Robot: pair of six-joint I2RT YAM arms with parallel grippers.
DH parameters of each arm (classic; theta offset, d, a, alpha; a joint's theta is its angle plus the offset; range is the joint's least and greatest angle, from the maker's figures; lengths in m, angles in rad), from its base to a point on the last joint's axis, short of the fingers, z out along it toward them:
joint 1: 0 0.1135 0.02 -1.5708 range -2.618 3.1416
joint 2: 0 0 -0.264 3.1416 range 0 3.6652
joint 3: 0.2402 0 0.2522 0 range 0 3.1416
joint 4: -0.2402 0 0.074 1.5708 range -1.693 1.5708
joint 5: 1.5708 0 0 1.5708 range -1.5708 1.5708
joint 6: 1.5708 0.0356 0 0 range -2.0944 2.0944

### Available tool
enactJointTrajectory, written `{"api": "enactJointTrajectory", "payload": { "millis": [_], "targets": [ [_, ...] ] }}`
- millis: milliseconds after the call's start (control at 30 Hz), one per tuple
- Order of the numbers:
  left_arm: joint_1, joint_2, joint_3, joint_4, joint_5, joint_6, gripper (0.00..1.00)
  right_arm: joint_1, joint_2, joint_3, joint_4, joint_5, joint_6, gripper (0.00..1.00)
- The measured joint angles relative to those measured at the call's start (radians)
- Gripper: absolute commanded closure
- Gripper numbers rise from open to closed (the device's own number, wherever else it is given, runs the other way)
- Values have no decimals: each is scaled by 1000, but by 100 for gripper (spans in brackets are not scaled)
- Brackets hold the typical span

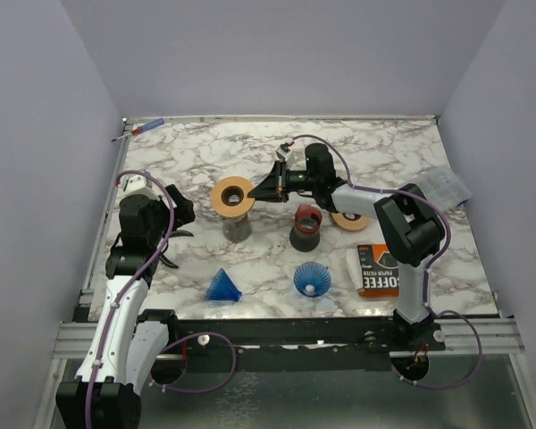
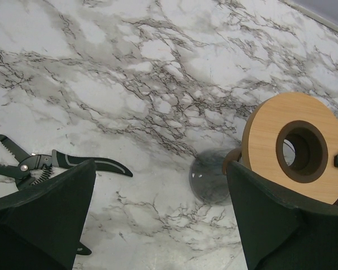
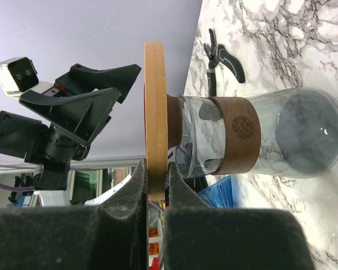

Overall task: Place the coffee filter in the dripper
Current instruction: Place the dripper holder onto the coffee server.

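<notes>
A wooden ring (image 1: 233,196) (image 2: 265,135) (image 3: 154,112) sits on the mouth of a glass carafe (image 1: 237,228) (image 2: 208,177) (image 3: 304,135) at mid-table. My right gripper (image 1: 255,193) (image 3: 156,180) is shut on the ring's rim. A blue ribbed cone, apparently the dripper (image 1: 311,279), stands near the front edge. No loose coffee filter shows; an orange box marked COFFEE (image 1: 376,269) lies at the front right. My left gripper (image 1: 179,213) (image 2: 163,225) hangs open over bare marble, left of the carafe, holding nothing.
Black pliers (image 1: 171,236) (image 2: 56,162) lie under the left gripper. A second blue cone (image 1: 223,286) lies on its side at the front. A dark cup with a red rim (image 1: 305,226) and another wooden ring (image 1: 350,221) sit under the right arm. A screwdriver (image 1: 143,130) lies at the far left.
</notes>
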Motion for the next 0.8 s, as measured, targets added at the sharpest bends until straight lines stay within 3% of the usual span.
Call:
{"api": "enactJointTrajectory", "payload": {
  "millis": [800],
  "targets": [
    [0,1,0,0,-22,2,1,0,16,0,-8,0,-17,98]
  ]
}}
